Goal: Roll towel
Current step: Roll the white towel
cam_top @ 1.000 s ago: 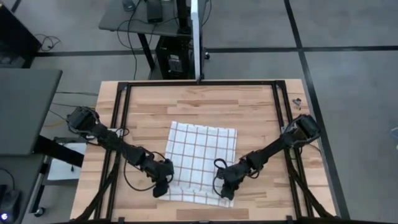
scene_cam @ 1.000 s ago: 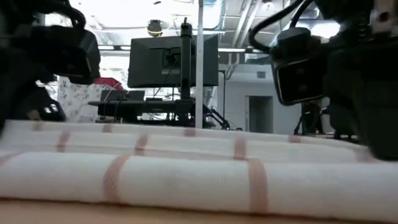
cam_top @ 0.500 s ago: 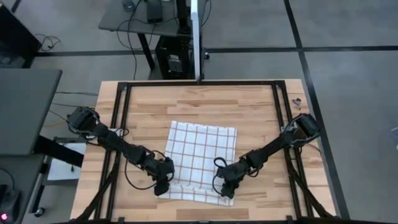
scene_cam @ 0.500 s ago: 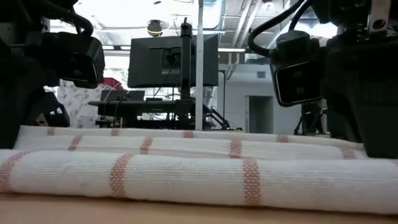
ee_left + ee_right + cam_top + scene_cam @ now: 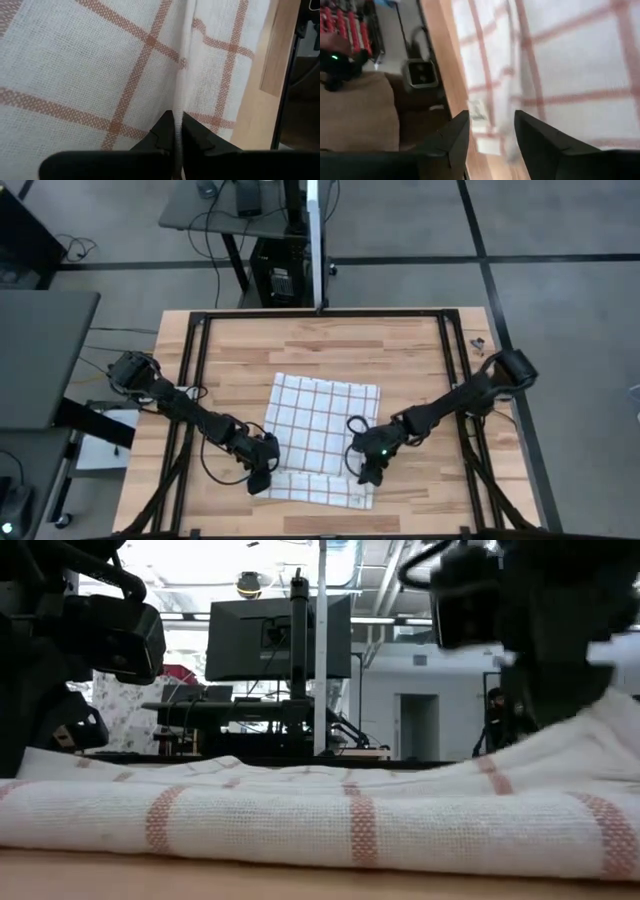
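The towel point(image 5: 320, 438) lies spread near the middle of the wooden table point(image 5: 400, 345), its near edge folded over into a thick band. The left gripper point(image 5: 176, 131) sits at that band's left end, fingers pinched on a raised crease of cloth. The right gripper point(image 5: 368, 473) is at the right end, its fingers point(image 5: 451, 136) spread apart over the cloth.

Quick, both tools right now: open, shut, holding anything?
Left tool: shut on a fold of the towel at its near-left edge.
Right tool: open over the towel's near-right edge, holding nothing.
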Controlling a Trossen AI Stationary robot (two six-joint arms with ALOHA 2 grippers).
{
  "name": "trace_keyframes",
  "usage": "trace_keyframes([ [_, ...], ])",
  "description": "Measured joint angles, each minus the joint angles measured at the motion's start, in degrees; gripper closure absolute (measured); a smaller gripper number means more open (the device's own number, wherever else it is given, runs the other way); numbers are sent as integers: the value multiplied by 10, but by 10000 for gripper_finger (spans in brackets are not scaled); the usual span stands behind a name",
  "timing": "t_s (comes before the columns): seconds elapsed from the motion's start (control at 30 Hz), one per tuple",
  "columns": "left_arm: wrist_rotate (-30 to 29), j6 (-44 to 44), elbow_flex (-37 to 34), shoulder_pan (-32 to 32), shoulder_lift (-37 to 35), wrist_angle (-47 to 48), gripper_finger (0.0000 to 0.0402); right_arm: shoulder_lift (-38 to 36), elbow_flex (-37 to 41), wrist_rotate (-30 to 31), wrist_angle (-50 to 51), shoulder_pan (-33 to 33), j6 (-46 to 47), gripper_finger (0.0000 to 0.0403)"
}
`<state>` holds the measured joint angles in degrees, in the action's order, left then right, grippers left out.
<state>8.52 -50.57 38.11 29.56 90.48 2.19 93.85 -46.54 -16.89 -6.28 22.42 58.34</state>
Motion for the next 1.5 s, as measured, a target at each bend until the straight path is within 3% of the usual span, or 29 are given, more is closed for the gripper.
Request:
trace_keyframes([
  [0.13, -2, 0, 0, 0, 0, 0, 401, -15, -1, 100, -23, 28, -20, 259],
  [0.5, -4, 13, 1, -7, 0, 2, 402, 66, -2, 210, -132, 99, 31, 276],
  [1.0, -13, 30, 23, -19, -5, 86, 401, 181, -65, 217, -154, 97, 32, 276],
  [1.5, -42, 6, 23, -20, -5, 89, 397, 188, -67, 220, -143, 100, 40, 276],
])
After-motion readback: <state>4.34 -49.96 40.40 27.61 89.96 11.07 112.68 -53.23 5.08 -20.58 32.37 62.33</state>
